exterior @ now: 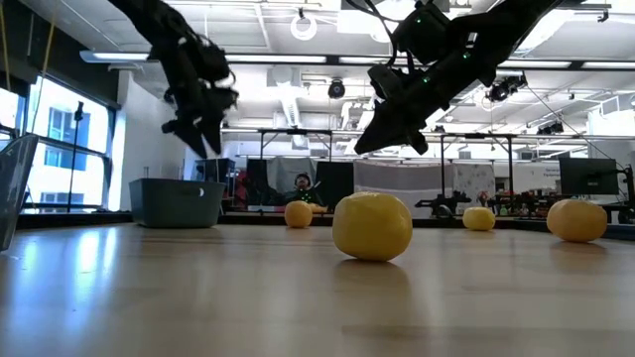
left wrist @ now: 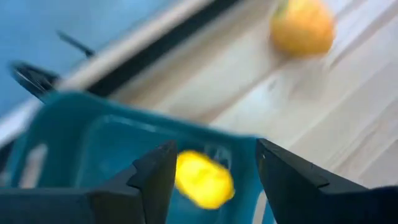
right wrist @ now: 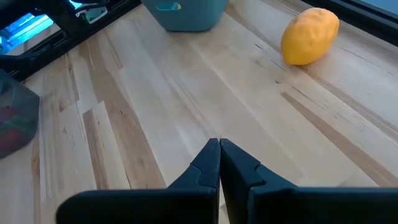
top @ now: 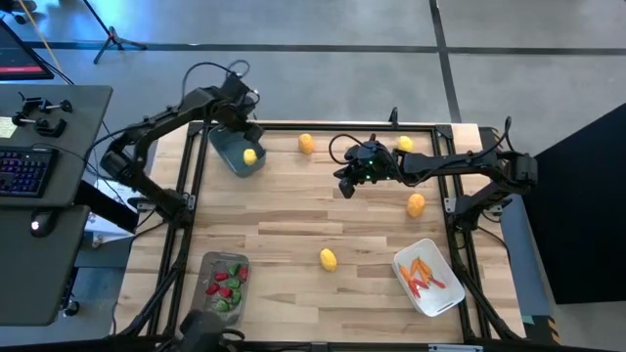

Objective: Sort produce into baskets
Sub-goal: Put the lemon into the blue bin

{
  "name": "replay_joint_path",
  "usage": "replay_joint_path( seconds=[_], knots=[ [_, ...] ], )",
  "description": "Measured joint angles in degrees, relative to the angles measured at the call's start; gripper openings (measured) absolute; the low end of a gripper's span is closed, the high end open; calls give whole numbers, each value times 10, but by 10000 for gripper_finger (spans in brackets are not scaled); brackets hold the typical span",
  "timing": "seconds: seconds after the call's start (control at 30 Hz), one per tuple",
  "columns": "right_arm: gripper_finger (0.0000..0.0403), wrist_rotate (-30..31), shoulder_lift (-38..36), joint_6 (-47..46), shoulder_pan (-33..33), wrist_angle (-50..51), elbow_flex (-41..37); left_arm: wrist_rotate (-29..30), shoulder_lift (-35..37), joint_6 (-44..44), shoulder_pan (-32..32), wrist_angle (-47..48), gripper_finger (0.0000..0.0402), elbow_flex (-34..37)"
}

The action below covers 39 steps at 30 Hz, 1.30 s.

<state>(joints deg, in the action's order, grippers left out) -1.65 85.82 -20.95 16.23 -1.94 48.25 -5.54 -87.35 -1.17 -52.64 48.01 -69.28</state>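
Note:
My left gripper (top: 241, 122) is open above the blue-grey tub (top: 235, 152) at the far left; a yellow lemon (left wrist: 202, 179) shows between its fingers, inside the tub, apart from them. My right gripper (top: 344, 186) is shut and empty above the table's middle (right wrist: 219, 144). Four more fruits lie on the table: an orange-coloured one (top: 306, 143) at the far middle, a lemon at the far right, an orange-coloured one (top: 416, 204) at the right, a lemon near the middle front. The white tub (top: 427, 277) holds orange sticks. The grey tray (top: 224, 284) holds red and green pieces.
A black frame (top: 323, 125) runs round the wooden table. A desk with a keyboard (top: 24, 171) stands off the left side. The low view shows the nearest lemon (exterior: 372, 226) close to the camera.

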Motion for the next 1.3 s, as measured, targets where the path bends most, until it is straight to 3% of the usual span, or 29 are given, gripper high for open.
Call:
replay_joint_path(
  seconds=[0.23, 0.47, 0.87, 1.13, 1.3],
  knots=[
    [0, -4, -7, 6, 3, 12, 35, 1, 78, -18, 17, -72, 173, 0],
    [0, -1, -9, 28, 22, 99, 92, 2, 99, -17, 61, -116, 159, 2],
    [0, 17, -73, 15, 66, 335, 218, 8, 98, -82, 177, -372, 128, 172],
    [0, 49, -133, -66, 155, 479, 164, 18, 126, -113, 231, -522, 118, 272],
    [1, 52, -134, -61, 235, 525, 110, 18, 146, -148, 245, -573, 117, 319]
  ],
)
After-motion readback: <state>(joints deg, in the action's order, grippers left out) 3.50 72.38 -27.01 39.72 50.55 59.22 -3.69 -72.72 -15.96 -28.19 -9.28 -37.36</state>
